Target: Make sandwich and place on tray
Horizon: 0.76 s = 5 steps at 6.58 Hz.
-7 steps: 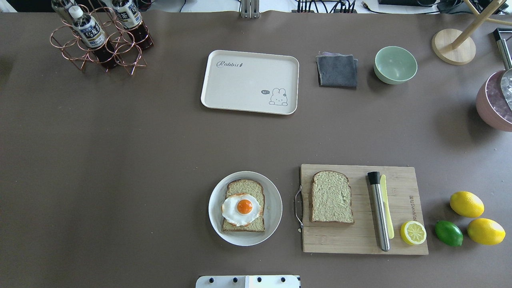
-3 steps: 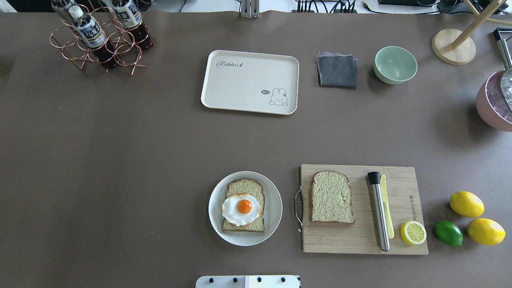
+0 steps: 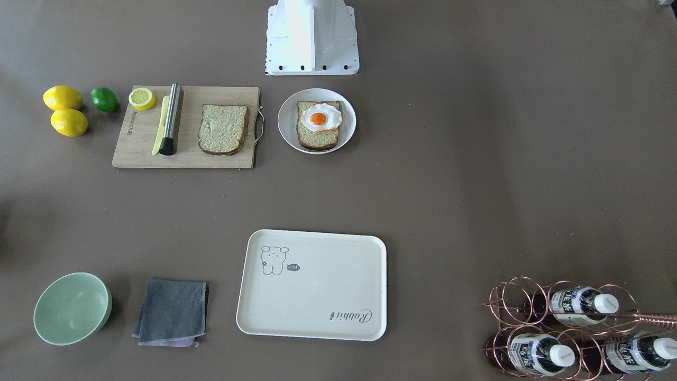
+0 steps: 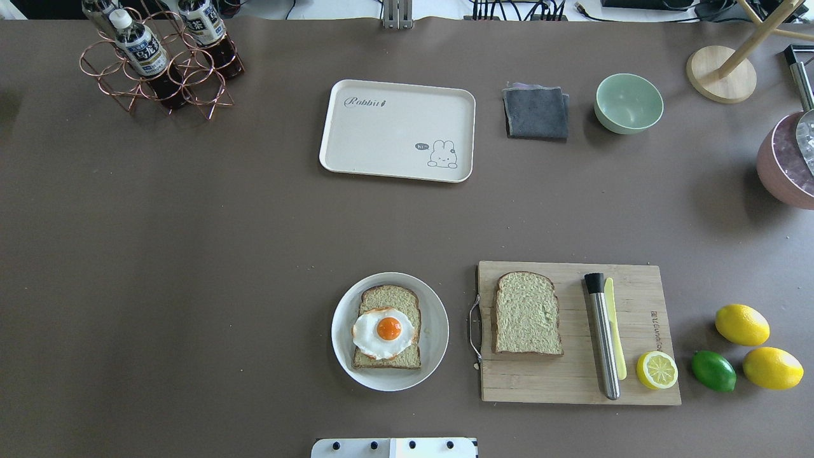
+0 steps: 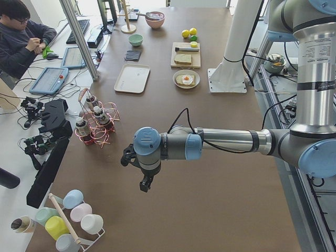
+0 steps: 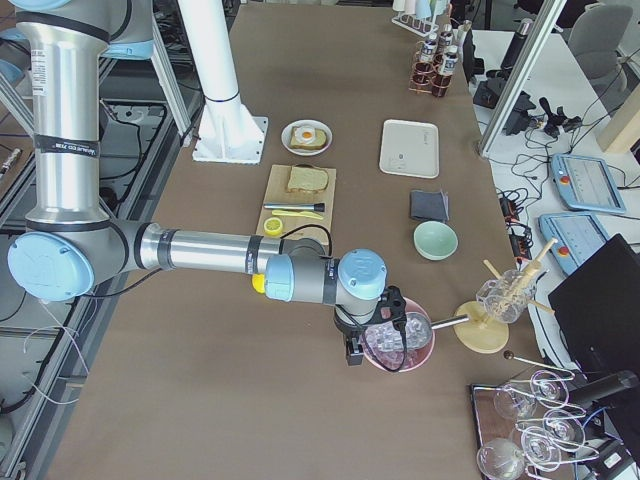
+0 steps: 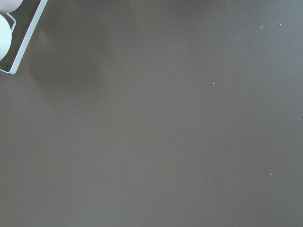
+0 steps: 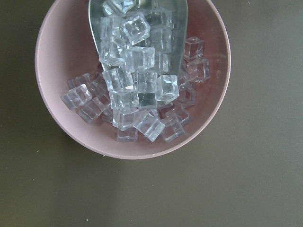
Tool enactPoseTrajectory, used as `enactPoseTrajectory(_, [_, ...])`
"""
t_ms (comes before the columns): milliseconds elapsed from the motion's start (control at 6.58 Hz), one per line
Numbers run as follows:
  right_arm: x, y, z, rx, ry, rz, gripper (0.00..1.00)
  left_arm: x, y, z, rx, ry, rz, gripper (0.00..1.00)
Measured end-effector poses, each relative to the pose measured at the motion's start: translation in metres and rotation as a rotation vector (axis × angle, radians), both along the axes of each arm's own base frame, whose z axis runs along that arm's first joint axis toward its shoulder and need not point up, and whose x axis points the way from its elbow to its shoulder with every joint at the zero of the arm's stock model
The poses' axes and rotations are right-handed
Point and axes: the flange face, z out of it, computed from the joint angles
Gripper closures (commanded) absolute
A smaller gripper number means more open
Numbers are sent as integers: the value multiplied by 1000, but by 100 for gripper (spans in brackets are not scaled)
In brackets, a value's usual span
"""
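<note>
Lying unmoved, egg-topped bread (image 4: pixel 386 331) on plate (image 4: pixel 439 331), second slice (image 4: pixel 528 313) on board (image 4: pixel 572 381), left pincer (image 5: pixel 145 185) and right pincer (image 6: pixel 352 358) aperture untellable.

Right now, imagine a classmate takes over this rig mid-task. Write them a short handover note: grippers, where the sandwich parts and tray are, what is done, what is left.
Left gripper: hangs over bare table, far from the food; open or shut cannot be told.
Right gripper: above the pink bowl of ice; cannot be told either.
One bread slice lies on the white plate with the egg on it. Second slice lies on the cutting board. Tray holds nothing.
Done: egg on bread.
Left: top it with the second slice, then move the sandwich to the tray.
</note>
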Motion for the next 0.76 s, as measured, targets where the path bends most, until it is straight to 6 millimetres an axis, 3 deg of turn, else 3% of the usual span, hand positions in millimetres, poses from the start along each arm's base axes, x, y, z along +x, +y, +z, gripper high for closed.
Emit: enactPoseTrajectory(759, [0, -9, -8, 18, 12, 1, 0, 7, -11, -31, 109, 129, 4, 2])
